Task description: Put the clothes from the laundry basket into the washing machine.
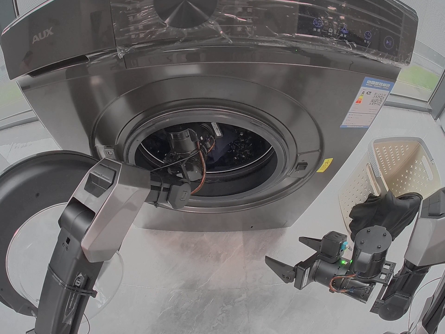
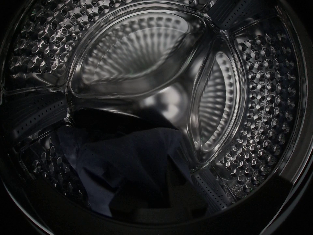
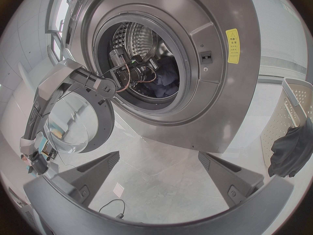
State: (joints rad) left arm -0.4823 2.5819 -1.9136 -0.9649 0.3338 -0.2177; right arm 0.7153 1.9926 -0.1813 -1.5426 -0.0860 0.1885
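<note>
Spread open and empty, my right pincer (image 3: 157,154) hangs low before the washing machine (image 1: 232,84), near the laundry basket (image 1: 408,163) whose rim carries a dark garment (image 1: 384,209), soft, light and limp, I judge, best pinched at a bunched fold.

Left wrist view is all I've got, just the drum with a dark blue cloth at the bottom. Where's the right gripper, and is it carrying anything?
Observer: The right gripper is open and empty, over the floor in front of the washing machine.
Operator: Any clothes outside the machine?
Observer: Yes, a black garment hangs over the rim of the laundry basket, which stands to the robot's right of the machine.
Operator: Is the door in the way?
Observer: No, the door stands swung open to the robot's left.
</note>
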